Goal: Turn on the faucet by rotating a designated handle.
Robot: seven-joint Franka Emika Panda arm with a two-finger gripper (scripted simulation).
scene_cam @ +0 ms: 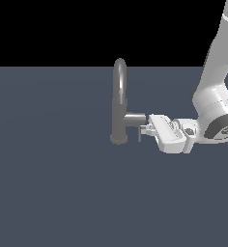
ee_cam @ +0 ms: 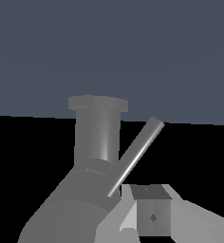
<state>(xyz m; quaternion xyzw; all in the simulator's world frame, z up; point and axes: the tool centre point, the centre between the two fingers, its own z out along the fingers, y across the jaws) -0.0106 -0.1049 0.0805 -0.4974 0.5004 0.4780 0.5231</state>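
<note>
- faucet (scene_cam: 119,103) stands upright on the flat grey floor (scene_cam: 53,183), about mid-scene in the exterior view; round base down, gooseneck arching overhead
- handle (scene_cam: 135,119) sticks out horizontally from the body toward the exterior view's right; thin lever rod (scene_cam: 139,134) hangs down from its outer end
- arm (scene_cam: 215,87) comes in from the exterior view's upper right; wrist bent so the hand lies roughly level, pointing at the handle end
- gripper (scene_cam: 146,129) sits right at the handle tip, just beside the rod; contact looks likely, but the exterior view is too small to confirm
- wrist view: faucet (ee_cam: 97,137) body and base (seen from an odd angle); handle (ee_cam: 66,209) fills the near corner; rod (ee_cam: 135,156) runs diagonally across
- one finger pad (ee_cam: 152,216) shows close to the rod's root, on one side of it; second finger also visible, its tip meeting the first
- finger state: closed; the wrist view shows both tips together
</note>
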